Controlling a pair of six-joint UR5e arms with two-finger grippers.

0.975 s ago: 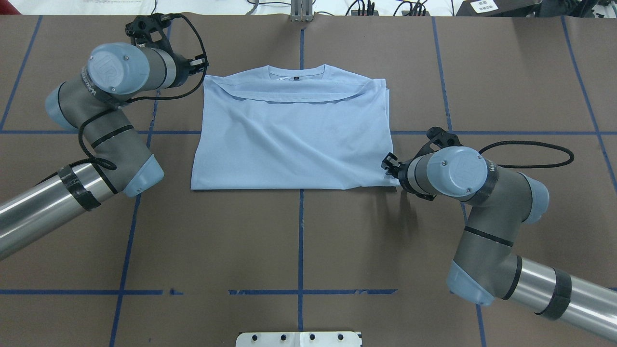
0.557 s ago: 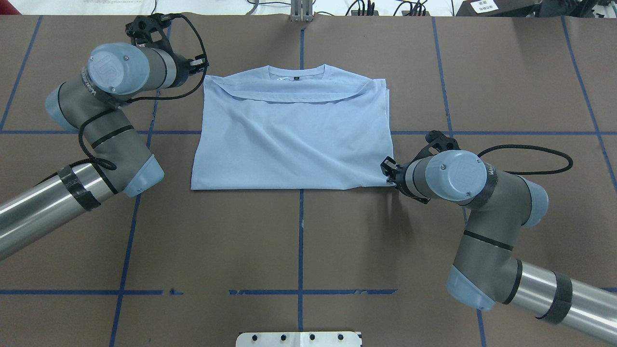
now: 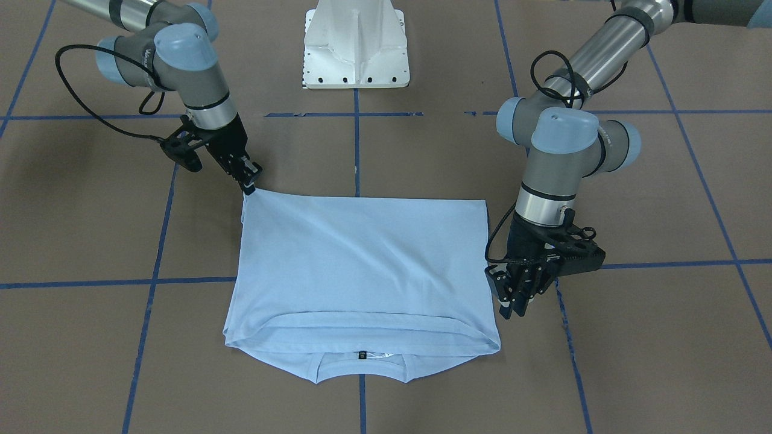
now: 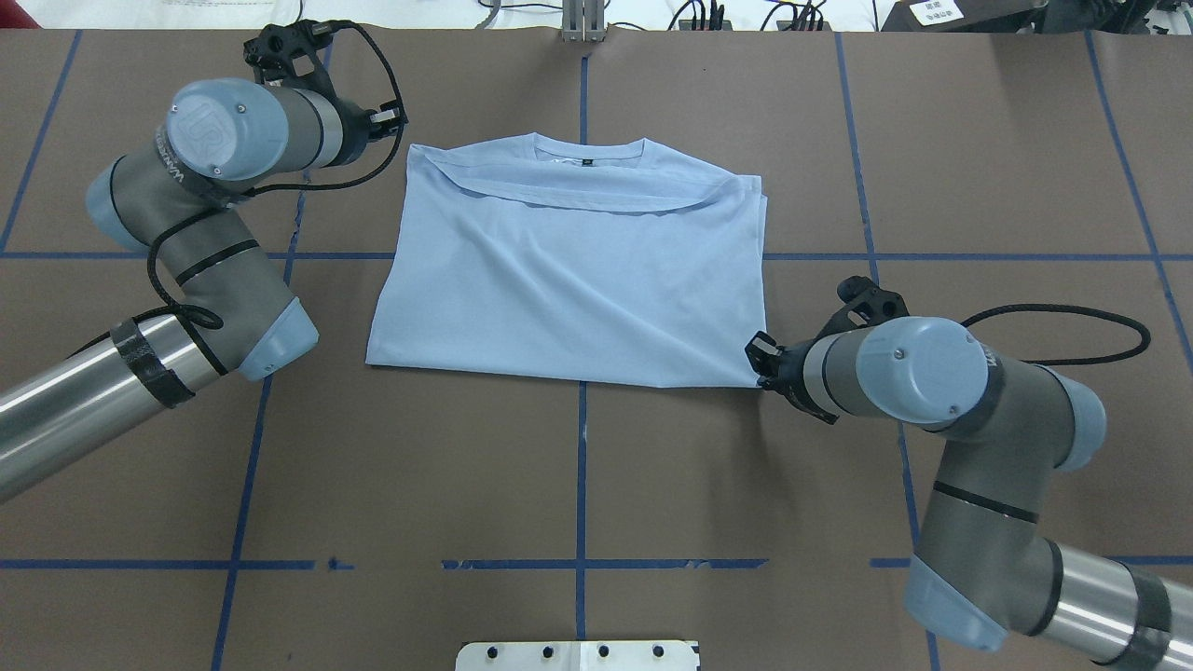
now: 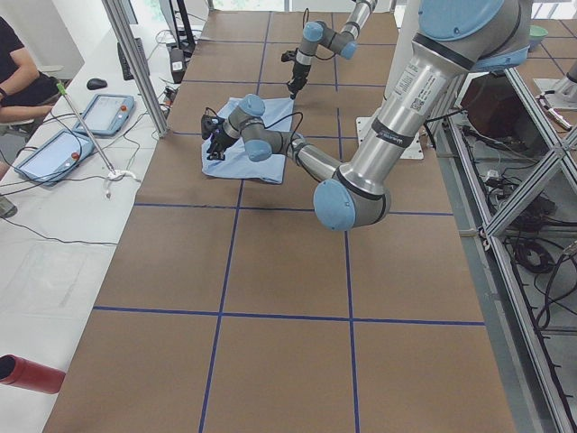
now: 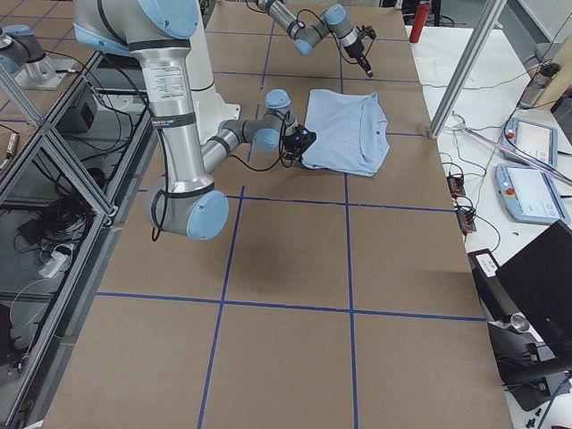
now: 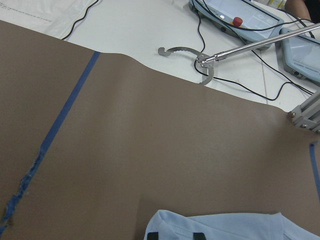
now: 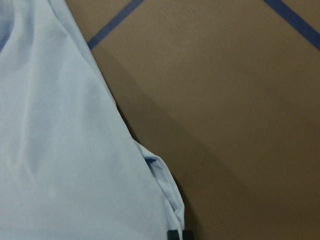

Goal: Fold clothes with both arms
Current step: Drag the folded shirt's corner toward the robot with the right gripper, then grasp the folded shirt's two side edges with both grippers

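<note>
The right fingers (image 3: 248, 175) pinch a corner of the folded light blue T-shirt (image 4: 569, 280) on the bench (image 4: 578, 466), while the left fingers (image 7: 152, 236) hang spread beside its collar end.

The light blue T-shirt (image 4: 569, 280) is soft, matt knit cloth, lightly creased, with a ribbed collar (image 4: 589, 142). The table (image 4: 419, 466) has a matt brown, paper-like surface crossed by blue tape (image 4: 581, 485), frayed in places. The left arm (image 4: 205, 270) and right arm (image 4: 988, 410) have shiny bare-metal tubes, matt grey housings and smooth light blue caps. The pedestal (image 3: 356, 48) is smooth, white and looks like metal.
</note>
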